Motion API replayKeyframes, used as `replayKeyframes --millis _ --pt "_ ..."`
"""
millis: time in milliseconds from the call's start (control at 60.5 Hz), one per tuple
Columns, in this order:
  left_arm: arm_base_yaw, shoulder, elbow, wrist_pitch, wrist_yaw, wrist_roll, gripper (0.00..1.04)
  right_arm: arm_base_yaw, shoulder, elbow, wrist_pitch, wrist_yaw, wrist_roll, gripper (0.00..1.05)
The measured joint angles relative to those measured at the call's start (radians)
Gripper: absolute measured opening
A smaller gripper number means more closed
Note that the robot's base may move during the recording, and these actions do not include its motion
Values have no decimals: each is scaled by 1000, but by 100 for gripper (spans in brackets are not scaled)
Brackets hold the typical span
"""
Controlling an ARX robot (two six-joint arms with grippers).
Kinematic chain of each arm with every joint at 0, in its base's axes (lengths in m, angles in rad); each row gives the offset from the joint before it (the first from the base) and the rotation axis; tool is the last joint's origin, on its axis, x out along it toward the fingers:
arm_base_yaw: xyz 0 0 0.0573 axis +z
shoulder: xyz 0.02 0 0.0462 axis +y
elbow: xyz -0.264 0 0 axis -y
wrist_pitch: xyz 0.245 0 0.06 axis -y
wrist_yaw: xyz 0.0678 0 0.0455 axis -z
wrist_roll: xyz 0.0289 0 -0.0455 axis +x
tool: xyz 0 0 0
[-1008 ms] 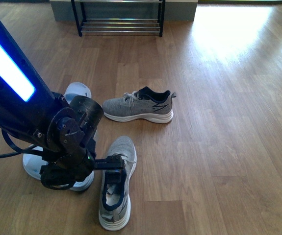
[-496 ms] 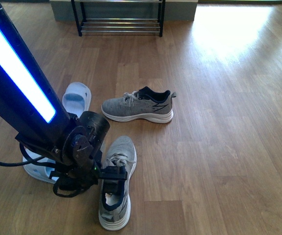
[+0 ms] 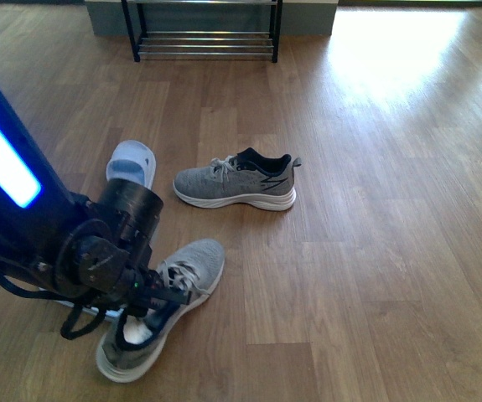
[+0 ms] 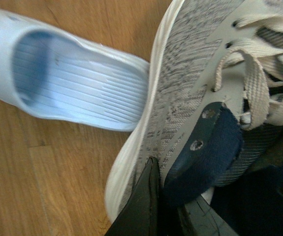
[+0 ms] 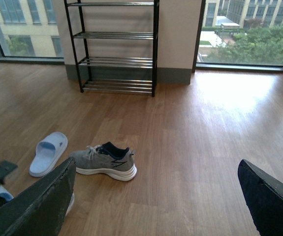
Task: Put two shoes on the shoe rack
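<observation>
wood floor [image 3: 375, 209], rack [image 3: 205, 38] far off.
left gripper [image 3: 158, 295] clamps collar of near shoe [image 3: 192, 264]; right gripper [image 5: 156, 169] gapes empty.

Near grey sneaker [image 3: 161, 306] angled, far sneaker [image 3: 236, 180] upright, black rack [image 3: 205, 33] behind

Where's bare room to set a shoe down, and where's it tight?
Free: the floor right of the far shoe out to the sunlit patch; the strip between that shoe and the shoe rack; the rack's shelves, all bare. Crowded: near left, where the left pincer clamps the near shoe beside a blue slipper.
</observation>
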Motion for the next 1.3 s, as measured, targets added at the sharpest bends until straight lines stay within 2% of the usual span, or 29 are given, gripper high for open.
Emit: replayKeyframes --millis 149,314,529,727,859,1305 --pt "37 -351 -182 29 -72 -7 2 0 0 0 0 0 0 95" --pt "58 -697 -370 -17 -165 -34 2 0 0 0 0 0 0 95" --pt "50 -1097 -608 -103 -391 -27 2 0 0 0 0 0 0 95" --pt "-59 -1520 -756 -319 -580 -63 2 0 0 0 0 0 0 95" --pt "-215 -1841 -834 -553 -742 -133 2 0 0 0 0 0 0 95" --pt "-228 -1892 -844 -574 -760 -168 2 0 0 0 0 0 0 95"
